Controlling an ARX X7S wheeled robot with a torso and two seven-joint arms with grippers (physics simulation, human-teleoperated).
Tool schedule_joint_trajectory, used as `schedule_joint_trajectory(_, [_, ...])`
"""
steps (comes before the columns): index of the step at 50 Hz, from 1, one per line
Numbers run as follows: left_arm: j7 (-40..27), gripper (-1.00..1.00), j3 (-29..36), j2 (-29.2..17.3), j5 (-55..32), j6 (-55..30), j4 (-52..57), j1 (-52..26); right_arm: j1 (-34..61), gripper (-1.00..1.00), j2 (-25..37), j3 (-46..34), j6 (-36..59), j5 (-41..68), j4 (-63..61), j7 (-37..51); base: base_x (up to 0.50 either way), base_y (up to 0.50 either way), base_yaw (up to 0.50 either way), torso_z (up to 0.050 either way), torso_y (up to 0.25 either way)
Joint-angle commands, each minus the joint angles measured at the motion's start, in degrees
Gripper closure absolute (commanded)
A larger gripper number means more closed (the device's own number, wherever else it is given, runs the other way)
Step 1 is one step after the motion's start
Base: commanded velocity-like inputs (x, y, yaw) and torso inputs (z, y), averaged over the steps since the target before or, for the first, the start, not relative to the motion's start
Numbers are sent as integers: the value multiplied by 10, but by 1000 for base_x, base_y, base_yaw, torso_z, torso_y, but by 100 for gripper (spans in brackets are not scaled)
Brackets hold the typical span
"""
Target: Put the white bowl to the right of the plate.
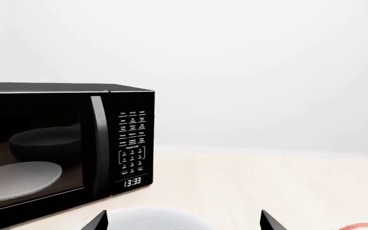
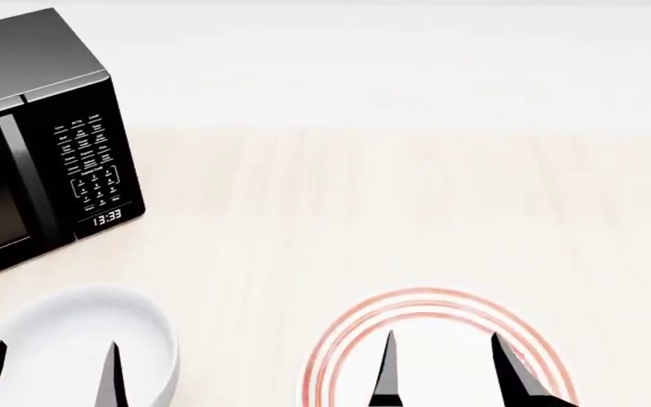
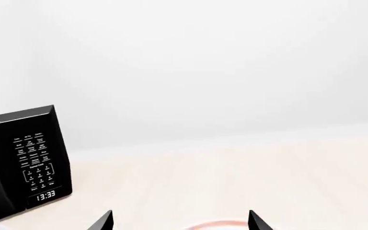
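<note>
White bowl (image 2: 88, 343) sits near the counter's front left corner, left of the plate (image 2: 439, 309), so the move looks not yet begun. The left gripper (image 2: 48, 373) hangs over it with fingers spread wide, holding nothing; the right gripper (image 2: 444, 373), equally wide, hovers above the plate. Bare counter (image 2: 416, 203) toward the right edge leaves room; the microwave (image 2: 43, 136) fills the back left corner.

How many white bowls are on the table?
1. The glossy, deep, round white bowl sits near the table's front left, left of the flat red-ringed plate. The black microwave holds a dim dish, unclear what kind.
</note>
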Motion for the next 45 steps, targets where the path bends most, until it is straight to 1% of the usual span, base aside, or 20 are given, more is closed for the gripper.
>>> schedule_joint_trajectory(1, [-5,-100,-23,-9,-18,21,-30,-4,18,-100,14,-2,106,-5,-75,78,0,0,0,0,0])
schedule_joint_trajectory(2, [-19,-100,-31,-10,-7,21,-37,-7,31,-100,25,-14,128,-22,-79,86,0,0,0,0,0])
schedule_joint_trajectory(4, [-17,-100,-39,-12,-15,28,-45,-7,41,-100,33,-23,144,-11,-80,72,0,0,0,0,0])
schedule_joint_trajectory(5, [-98,-100,-125,-34,-12,-16,21,29,127,-100,8,53,230,75,-115,158,0,0,0,0,0])
schedule_joint_trajectory(6, [-99,-100,-150,-35,-13,-17,25,31,213,-100,-78,117,316,119,-156,72,0,0,0,0,0])
schedule_joint_trajectory(7, [-100,-100,-151,-35,-13,-17,26,32,273,-100,-109,139,402,146,-179,31,0,0,0,0,0])
schedule_joint_trajectory(9, [-100,-100,-150,-36,-14,-16,25,32,275,-100,-105,139,574,157,-181,42,0,0,0,0,0])
schedule_joint_trajectory(10, [-98,-100,-150,-37,-16,-16,26,32,277,-100,-104,141,634,164,-180,44,0,0,0,0,0])
schedule_joint_trajectory(17, [-100,-100,-148,-39,-15,-13,27,34,278,-100,-91,127,624,174,-176,58,0,0,0,0,0])
schedule_joint_trajectory(25, [-103,-100,-152,-42,-19,-11,30,37,308,-100,-98,125,658,198,-161,85,0,0,0,0,0])
schedule_joint_trajectory(26, [-105,-100,-155,-42,-19,-11,31,37,322,-100,-104,128,678,209,-154,93,0,0,0,0,0])
schedule_joint_trajectory(29, [-108,-100,-159,-43,-21,-11,32,38,343,-100,-109,124,695,237,-140,124,0,0,0,0,0])
schedule_joint_trajectory(31, [-112,-100,-163,-43,-21,-10,30,37,365,-100,-110,112,705,269,-108,158,0,0,0,0,0])
schedule_joint_trajectory(37, [-118,-100,-170,-46,-26,-17,24,31,410,-100,-109,53,700,318,-33,238,0,0,0,0,0])
schedule_joint_trajectory(40, [-121,-100,-169,-45,-24,-17,19,28,427,-100,-110,37,681,376,18,287,0,0,0,0,0])
schedule_joint_trajectory(45, [-122,-100,-173,-47,-29,-17,19,29,452,-100,-108,-8,635,400,87,336,0,0,0,0,0])
